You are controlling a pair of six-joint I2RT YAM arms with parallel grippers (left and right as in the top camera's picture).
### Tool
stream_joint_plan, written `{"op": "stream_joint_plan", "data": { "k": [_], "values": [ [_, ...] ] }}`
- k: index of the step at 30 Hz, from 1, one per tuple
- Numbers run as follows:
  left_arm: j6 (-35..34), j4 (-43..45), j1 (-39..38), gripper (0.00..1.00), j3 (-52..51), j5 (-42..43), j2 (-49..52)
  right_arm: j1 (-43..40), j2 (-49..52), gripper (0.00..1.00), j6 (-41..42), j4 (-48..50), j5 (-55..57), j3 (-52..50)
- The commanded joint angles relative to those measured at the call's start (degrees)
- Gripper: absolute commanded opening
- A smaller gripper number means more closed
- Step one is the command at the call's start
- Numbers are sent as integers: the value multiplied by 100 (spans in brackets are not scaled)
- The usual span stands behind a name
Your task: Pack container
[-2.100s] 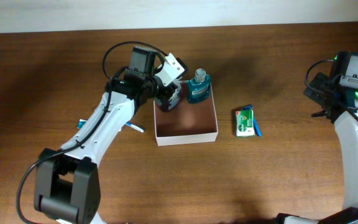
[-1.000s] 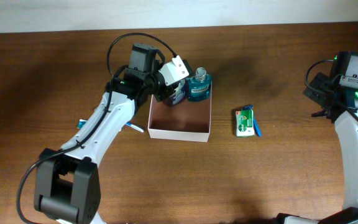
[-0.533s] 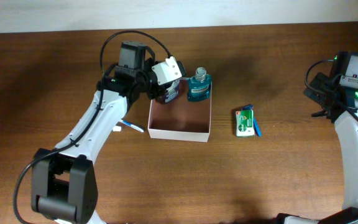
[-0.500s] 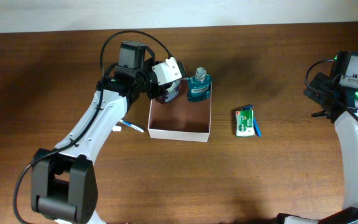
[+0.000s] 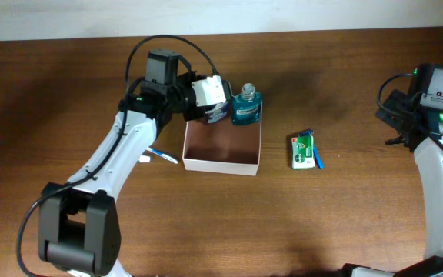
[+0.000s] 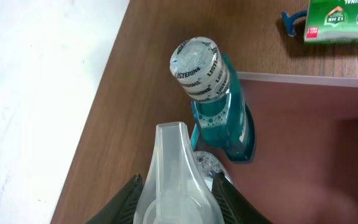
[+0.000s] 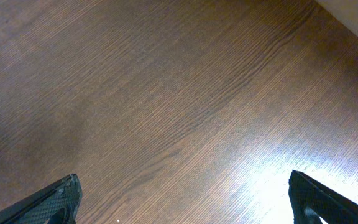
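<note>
The container point(image 5: 222, 164) is a square shallow white box with a reddish-brown inside, at mid-table; its floor shows in the left wrist view point(image 6: 309, 149). A teal mouthwash bottle point(image 5: 245, 108) stands upright in its far right corner, also in the left wrist view point(image 6: 215, 106). My left gripper point(image 5: 208, 104) is shut on a small purple-and-white bottle with a whitish cap point(image 6: 176, 155), at the box's far left corner next to the teal bottle; its fingers point(image 6: 179, 182) clamp both sides. My right gripper point(image 5: 397, 115) is open and empty over bare wood at far right point(image 7: 185, 190).
A green packet point(image 5: 303, 151) with a blue-handled item point(image 5: 318, 159) beside it lies right of the box; both show in the left wrist view point(image 6: 344, 18). A toothbrush point(image 5: 162, 155) lies left of the box. The table's far edge meets a white wall.
My left gripper lifted the purple-and-white bottle a little at the box's far left corner. The box slid a little left and turned. The right arm has not moved.
</note>
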Motion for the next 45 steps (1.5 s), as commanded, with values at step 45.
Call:
{"op": "stream_joint_plan", "data": {
  "k": [45],
  "values": [
    [1519, -1609, 352, 33, 1224, 964, 446, -22, -149, 99, 50, 0, -9, 55]
  ]
}}
